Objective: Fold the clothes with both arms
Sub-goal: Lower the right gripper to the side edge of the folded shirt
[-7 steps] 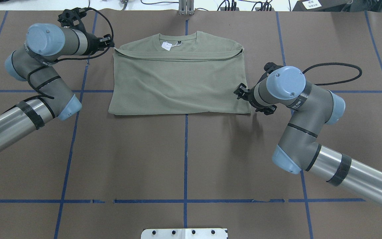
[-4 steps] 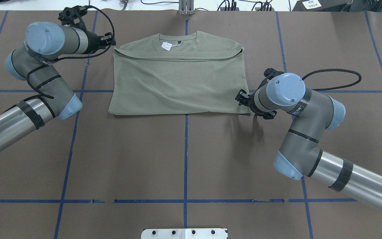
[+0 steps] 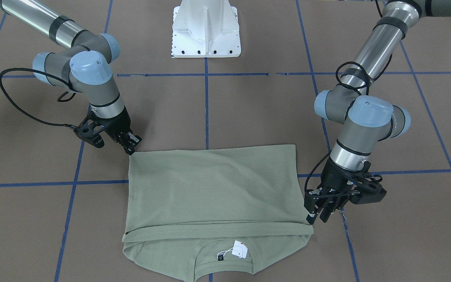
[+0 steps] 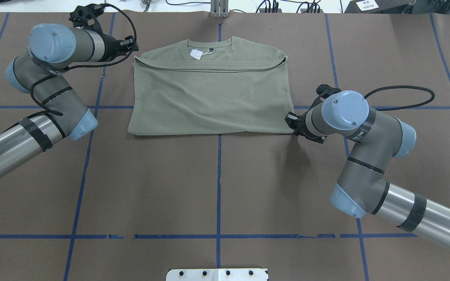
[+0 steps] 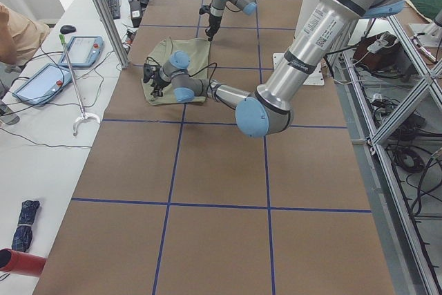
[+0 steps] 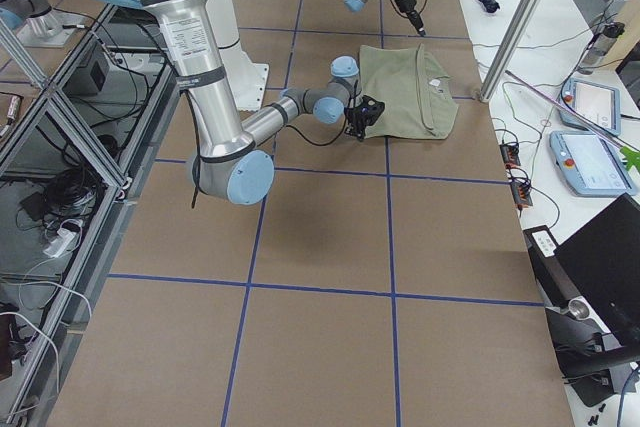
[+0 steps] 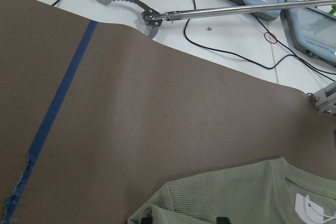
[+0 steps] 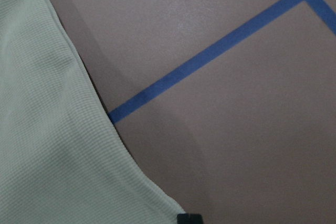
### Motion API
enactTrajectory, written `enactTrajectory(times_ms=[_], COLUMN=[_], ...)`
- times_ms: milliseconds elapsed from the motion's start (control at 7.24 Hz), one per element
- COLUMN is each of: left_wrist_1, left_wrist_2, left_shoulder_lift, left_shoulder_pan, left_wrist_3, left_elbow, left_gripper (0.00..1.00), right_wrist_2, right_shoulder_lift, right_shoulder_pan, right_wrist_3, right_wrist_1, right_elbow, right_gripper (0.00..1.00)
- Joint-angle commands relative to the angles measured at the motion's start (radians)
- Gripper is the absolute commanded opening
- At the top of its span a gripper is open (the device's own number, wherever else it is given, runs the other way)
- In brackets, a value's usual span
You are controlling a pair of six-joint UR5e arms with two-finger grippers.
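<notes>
The sage-green shirt [image 4: 209,97] lies flat on the brown table, its lower part folded up over the chest, with the collar and white hang tag [image 4: 196,54] at the far side. It also shows in the front view [image 3: 210,188]. My left gripper [image 4: 132,43] is at the shirt's far left shoulder corner. In the left wrist view [image 7: 184,220] its fingertips stand apart with the shirt's edge [image 7: 236,198] between them, so it is open. My right gripper [image 4: 290,121] is shut, with its tip at the shirt's near right corner [image 3: 133,148]. The right wrist view shows that tip [image 8: 188,217] beside the cloth [image 8: 42,145].
Blue tape lines grid the brown table cover. The white pedestal base [image 3: 206,31] stands at the robot's side. A black cable [image 4: 400,91] loops in the air from the right wrist. A reacher tool [image 7: 173,14] and tablets lie on the white bench beyond the far edge.
My right gripper has moved along the shirt's right edge toward the robot, down to the near right corner. My left gripper has shifted slightly toward the far side. The shirt has not moved.
</notes>
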Motion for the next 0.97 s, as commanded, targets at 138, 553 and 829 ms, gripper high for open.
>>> enactTrajectory(times_ms=[138,553,829], left_wrist_1=[-0.001,-0.001,-0.001], left_wrist_2=[-0.040,-0.040,-0.040], left_shoulder_lift=[0.005,0.008,0.051], left_shoulder_pan=[-0.008,-0.012,-0.011], left_wrist_3=[-0.006,-0.015,-0.074], left_elbow=[-0.035,-0.073,-0.110], left_gripper=[0.50,0.50,0.50], right_wrist_2=[0.019,0.048,0.033], right_shoulder_lift=[-0.058,-0.091,-0.064], right_shoulder_pan=[-0.007,-0.009,-0.010], right_wrist_3=[0.000,0.006,0.020], right_wrist_1=[-0.006,-0.017,-0.017], right_elbow=[0.105,0.173,0.120], right_gripper=[0.00,0.00,0.42])
